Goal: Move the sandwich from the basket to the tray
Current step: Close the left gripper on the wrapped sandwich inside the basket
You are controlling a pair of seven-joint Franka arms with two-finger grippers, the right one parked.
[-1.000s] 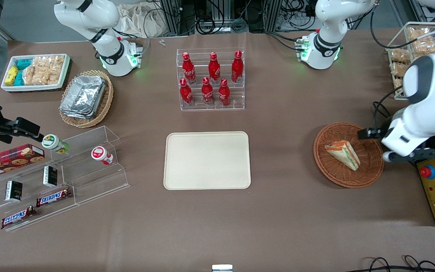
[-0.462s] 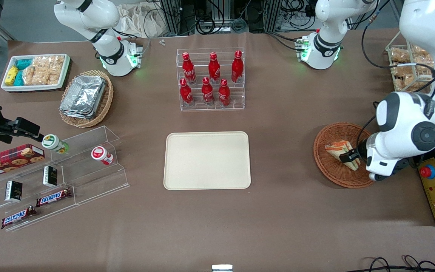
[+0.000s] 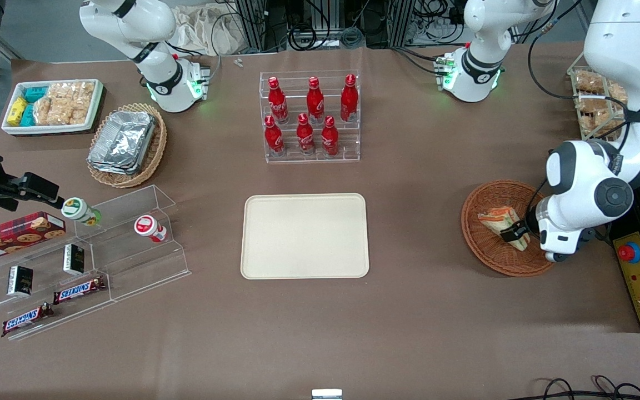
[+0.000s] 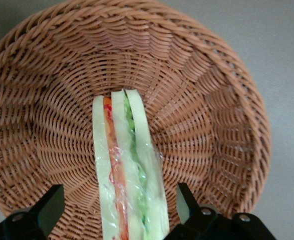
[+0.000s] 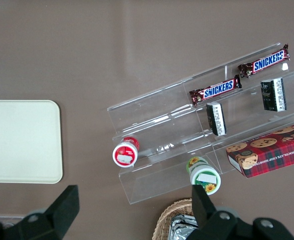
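- The round, shallow, reddish-brown woven wicker basket (image 3: 506,228) sits on the brown cloth-covered desk (image 3: 420,322) toward the working arm's end.
- Lying in that basket is the small triangular sandwich wedge of white bread with orange, red and green filling, in clear wrap (image 3: 502,224); in the wrist view its layered cut edge (image 4: 129,175) faces the camera.
- The left arm's tool (image 3: 515,233) is above the basket, its two dark fingers (image 4: 49,207) spread wide on either side of the sandwich, one to each flank, with wicker showing between each finger and the wrap. It is open and not gripping anything.
- The sandwich rests on the basket's woven floor, its narrow end pointing toward the basket's middle.
- The large flat cream-beige rectangular plastic tray with rounded corners (image 3: 304,235) lies near the middle of the desk, well apart from the basket, with nothing on it.
- Farther from the front camera than the tray stands a clear acrylic stepped rack of six red bottles (image 3: 310,115).
- Toward the parked arm's end are a lighter tan wicker basket of foil containers (image 3: 126,143), a white box of snack packets (image 3: 52,105) and a clear stepped display stand (image 3: 84,261) with chocolate bars and a red biscuit box.
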